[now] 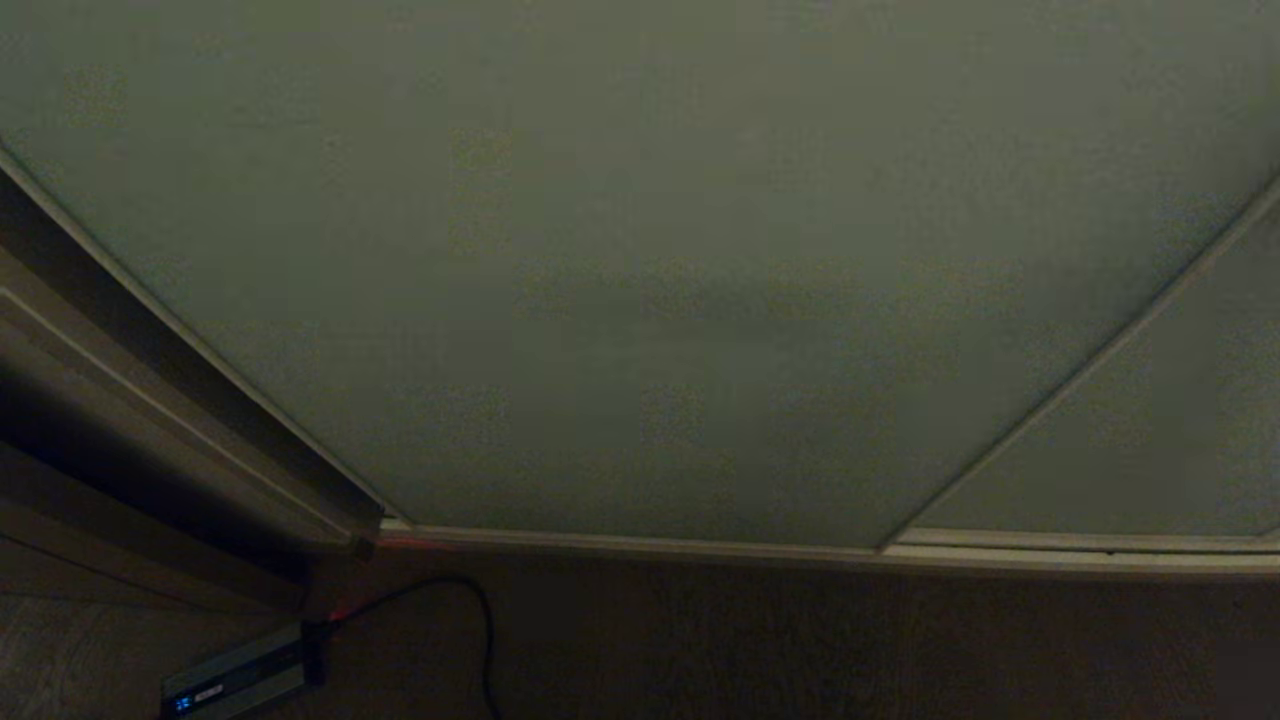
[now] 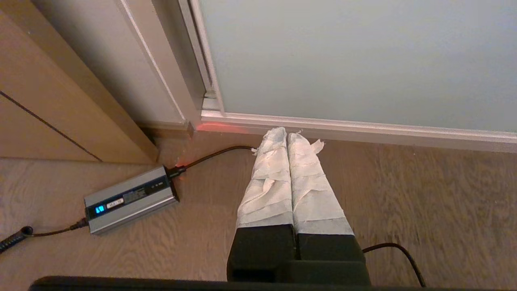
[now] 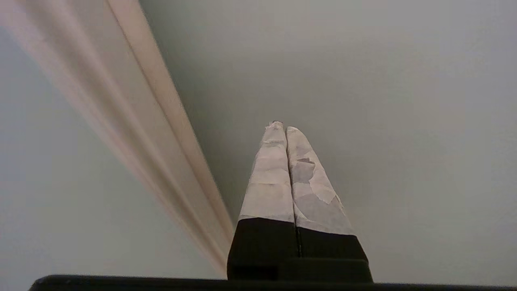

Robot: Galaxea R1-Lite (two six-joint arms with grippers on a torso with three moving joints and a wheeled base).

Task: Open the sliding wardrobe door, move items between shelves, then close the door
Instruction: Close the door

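You see the sliding wardrobe door (image 1: pixel 640 260) fill the head view, pulled almost all the way across. A second door (image 1: pixel 1150 430) like it sits at 4 o'clock. Your left gripper (image 2: pixel 286 135) hangs low over the wood floor (image 2: pixel 404 194), fingers pressed tight together, holding nothing. A grey box (image 2: pixel 130 199) with a black cable (image 2: pixel 214 154) lies at 9 o'clock from it. Your right gripper (image 3: pixel 281 127) points at a door, near a thin light frame (image 3: pixel 161 133), fingers clenched and empty too.
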